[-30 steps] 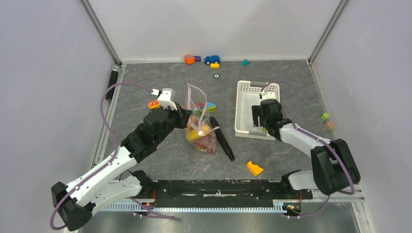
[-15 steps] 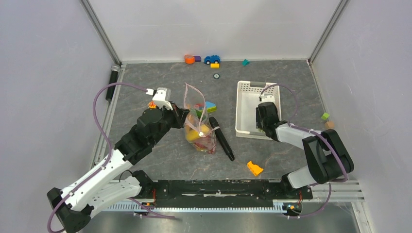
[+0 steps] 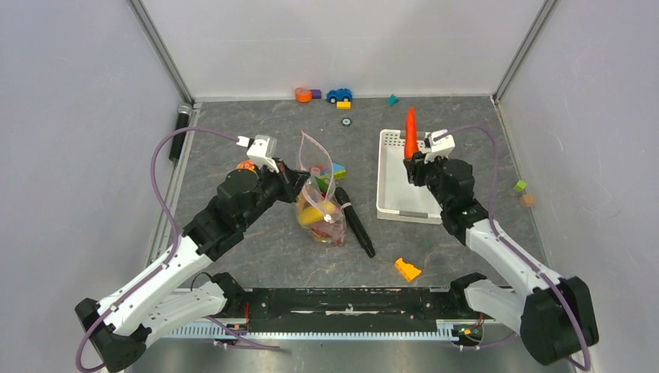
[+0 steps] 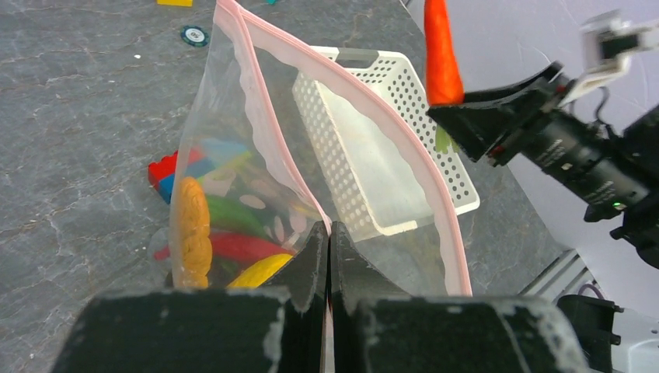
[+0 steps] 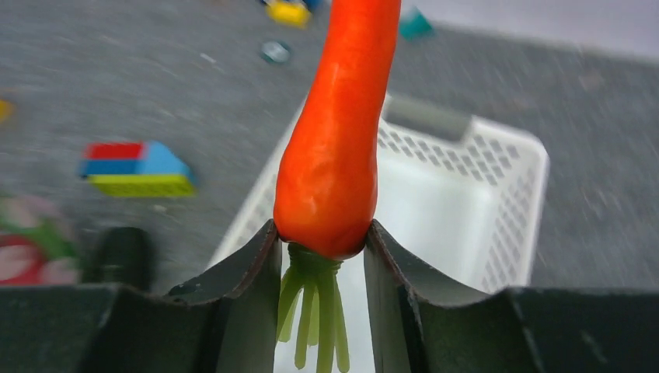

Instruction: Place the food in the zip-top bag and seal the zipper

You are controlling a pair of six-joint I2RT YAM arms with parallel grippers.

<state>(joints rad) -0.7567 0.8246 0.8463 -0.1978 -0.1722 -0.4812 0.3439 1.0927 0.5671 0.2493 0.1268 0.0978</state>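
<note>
1. the right gripper [image 5: 322,252] was closed on the orange carrot [image 5: 334,148]. its 2 fingers pinched the thick end just above the green stalks, and the tip pointed up.
2. in the top view the carrot [image 3: 409,132] hung in the air over the far part of the white lattice basket [image 3: 386,203], well apart from the bag.
3. the left gripper [image 4: 328,245] was clamped tight on the zip-top bag [image 4: 233,140] at its mouth edge and held it upright.
4. the zipper [image 4: 365,101] was unsealed. its 2 pink strips curved apart from the pinch point, so the mouth gaped.
5. the other food [image 4: 194,233] lay at the bottom of the bag: orange, yellow, red and green pieces.
6. the bag [image 3: 320,210] stood on the table [image 3: 256,116] between the left gripper [image 3: 299,180] and a black marker [image 3: 355,221]. coloured bricks [image 3: 336,169] sat just behind it, and an orange wedge block [image 3: 406,269] lay nearer the arm bases.
</note>
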